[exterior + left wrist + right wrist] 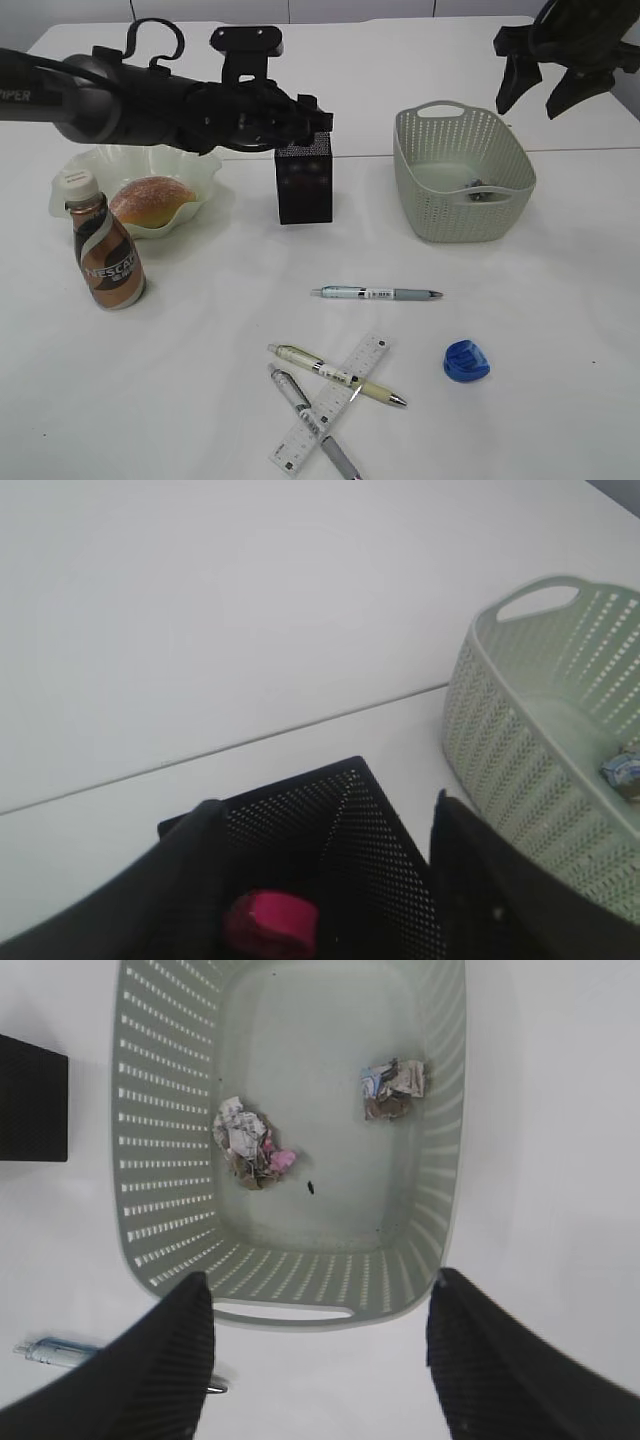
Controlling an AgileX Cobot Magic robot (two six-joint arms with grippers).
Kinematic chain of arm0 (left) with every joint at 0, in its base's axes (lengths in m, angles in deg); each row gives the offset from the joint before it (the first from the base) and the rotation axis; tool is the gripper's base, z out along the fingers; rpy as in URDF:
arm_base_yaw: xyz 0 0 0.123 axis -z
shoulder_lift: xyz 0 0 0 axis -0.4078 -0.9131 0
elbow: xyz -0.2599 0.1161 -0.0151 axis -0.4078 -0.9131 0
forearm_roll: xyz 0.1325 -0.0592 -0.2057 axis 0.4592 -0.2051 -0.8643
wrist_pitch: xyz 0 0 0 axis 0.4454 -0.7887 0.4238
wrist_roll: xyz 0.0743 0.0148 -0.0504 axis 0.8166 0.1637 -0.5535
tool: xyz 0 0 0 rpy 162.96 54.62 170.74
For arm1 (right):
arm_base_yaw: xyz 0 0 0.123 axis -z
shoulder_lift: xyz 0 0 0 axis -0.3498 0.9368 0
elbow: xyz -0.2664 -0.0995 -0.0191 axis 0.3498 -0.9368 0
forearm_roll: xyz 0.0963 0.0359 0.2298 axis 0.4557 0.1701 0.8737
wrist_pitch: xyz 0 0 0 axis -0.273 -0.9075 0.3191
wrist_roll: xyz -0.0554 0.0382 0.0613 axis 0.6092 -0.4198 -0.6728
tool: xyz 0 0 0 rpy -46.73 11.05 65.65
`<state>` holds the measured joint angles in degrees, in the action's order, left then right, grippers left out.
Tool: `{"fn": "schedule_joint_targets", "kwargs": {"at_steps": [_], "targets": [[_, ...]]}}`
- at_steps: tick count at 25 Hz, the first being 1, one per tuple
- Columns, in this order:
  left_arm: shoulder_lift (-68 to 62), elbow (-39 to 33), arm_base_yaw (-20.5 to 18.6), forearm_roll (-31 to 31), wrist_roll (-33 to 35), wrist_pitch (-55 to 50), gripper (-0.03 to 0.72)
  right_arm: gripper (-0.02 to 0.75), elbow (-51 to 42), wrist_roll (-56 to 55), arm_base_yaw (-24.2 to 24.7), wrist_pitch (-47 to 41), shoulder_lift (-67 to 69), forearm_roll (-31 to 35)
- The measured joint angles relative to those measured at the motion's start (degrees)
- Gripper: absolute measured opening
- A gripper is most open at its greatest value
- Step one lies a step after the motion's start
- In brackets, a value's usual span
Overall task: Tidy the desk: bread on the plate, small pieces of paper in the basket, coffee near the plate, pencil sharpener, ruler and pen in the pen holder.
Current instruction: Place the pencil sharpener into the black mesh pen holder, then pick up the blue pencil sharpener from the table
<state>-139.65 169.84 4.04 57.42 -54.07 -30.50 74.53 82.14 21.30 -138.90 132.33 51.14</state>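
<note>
Hazards first. My left tool [330,880] hangs with its jaws spread directly over the pen holder [303,183], holding nothing; a pink sharpener [271,925] lies inside the mesh cup. Lowering or swinging the arm from this position could clip the cup's rim and tip it toward the plate [205,165] or the basket [462,175].

My right tool [320,1360] hovers wide open and empty above the basket, where both paper balls [245,1142] already rest. No risk there unless the jaws snag the handle.

Three pens [376,293] and the ruler [330,402] lie on the bench [560,300]; two pens cross the ruler, so gripping one may drag the others. The flat clear ruler offers little edge to pinch and may slip. A blue sharpener [467,360] sits apart to the right.

Bread [152,201] is on the plate; coffee [107,254] stands just beside it.

Legible text: "NESCAFE" on the coffee label. Arm lettering is partly cut off. Ruler and pen markings are too small to read.
</note>
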Motion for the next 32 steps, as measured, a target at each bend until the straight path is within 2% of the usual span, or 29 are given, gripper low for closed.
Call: {"fn": "schedule_joint_targets", "kwargs": {"at_steps": [8,21,27,32], "targets": [[6.85,0.35,0.00,0.00,0.00,-8.80,0.446,0.489,0.00,0.49,0.00,0.00,0.00,0.00],[18.38,0.32,0.00,0.00,0.00,-48.97,0.408,0.489,-1.12,-1.56,-0.11,0.00,-1.01,-1.26],[21.71,0.32,0.00,-1.00,0.00,-58.32,0.385,0.489,-11.32,-1.58,-0.23,0.00,-9.71,-1.54],[22.42,0.32,0.00,-2.44,0.00,-62.07,0.380,0.489,-24.08,-2.06,-3.51,0.05,-19.29,-3.02]]}}
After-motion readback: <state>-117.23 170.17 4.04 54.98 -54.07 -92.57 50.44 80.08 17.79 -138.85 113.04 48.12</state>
